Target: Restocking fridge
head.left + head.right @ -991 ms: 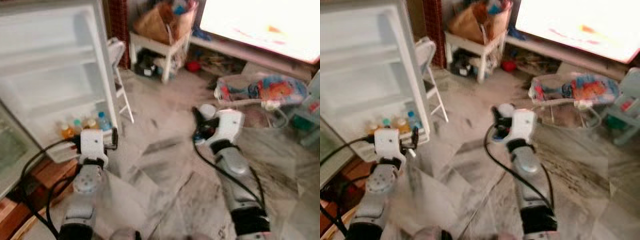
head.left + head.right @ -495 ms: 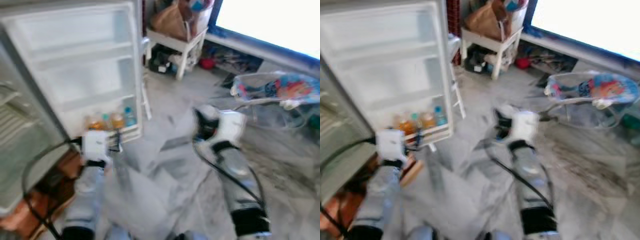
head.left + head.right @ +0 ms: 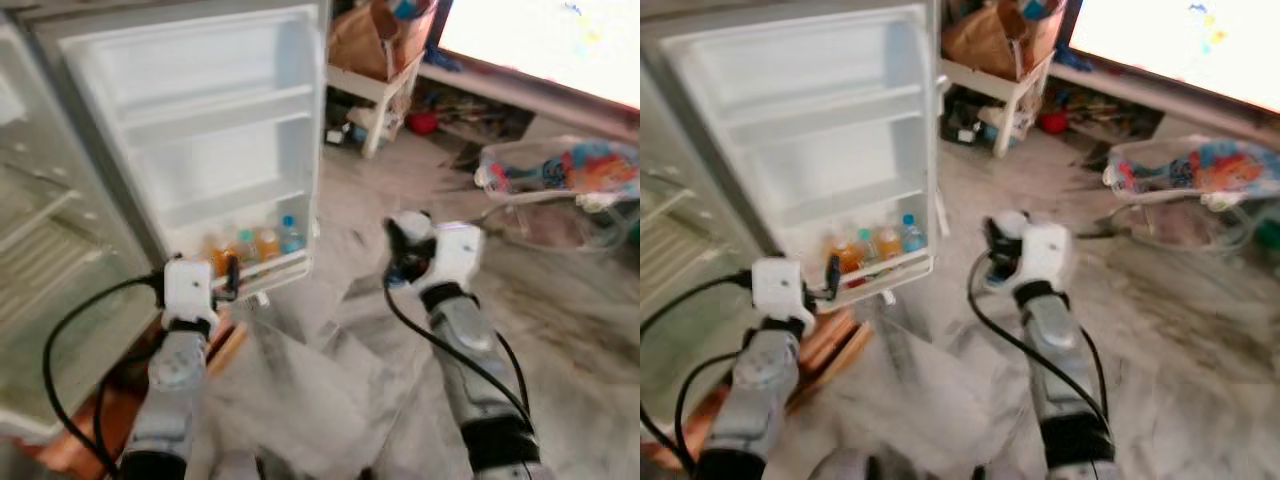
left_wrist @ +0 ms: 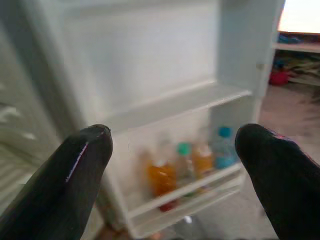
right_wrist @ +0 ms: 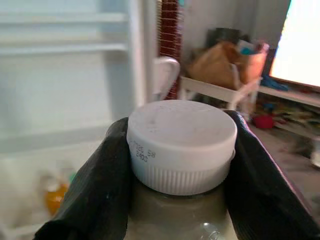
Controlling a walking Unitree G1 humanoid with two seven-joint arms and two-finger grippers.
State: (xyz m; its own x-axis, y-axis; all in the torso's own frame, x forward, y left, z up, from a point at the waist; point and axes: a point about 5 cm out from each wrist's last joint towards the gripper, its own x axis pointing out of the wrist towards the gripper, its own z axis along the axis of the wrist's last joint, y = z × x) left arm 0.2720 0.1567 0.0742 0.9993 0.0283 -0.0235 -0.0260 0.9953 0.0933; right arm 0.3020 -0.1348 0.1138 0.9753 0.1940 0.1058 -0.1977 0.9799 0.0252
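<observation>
You are standing on a grey marbled floor (image 3: 560, 330) with a bright screen (image 3: 560, 45) at the far right and a white stool (image 3: 375, 95) carrying a brown bag (image 3: 375, 40) behind the fridge. The fridge (image 3: 60, 260) stands open on your left, its door (image 3: 215, 150) swung out towards you. The door's top and middle shelves are bare; along the front rail of its bottom shelf stands a row of bottles (image 3: 250, 245), orange ones beside others with teal and blue caps.

Your left gripper (image 4: 172, 145) is raised just in front of that bottom shelf, jaws spread wide with nothing between them, its fingers (image 4: 75, 170) framing the row of bottles. Your right gripper (image 5: 182, 145) is held up over the floor, right of the door's outer edge and well apart from it. Its jaws are closed on a bottle (image 5: 180, 210) just below the white ribbed cap (image 5: 182, 145), which carries small printed digits. The bottle stands upright in the grip; its body looks pale and cloudy.

A colourful baby bouncer (image 3: 560, 175) lies on the floor at the far right.
</observation>
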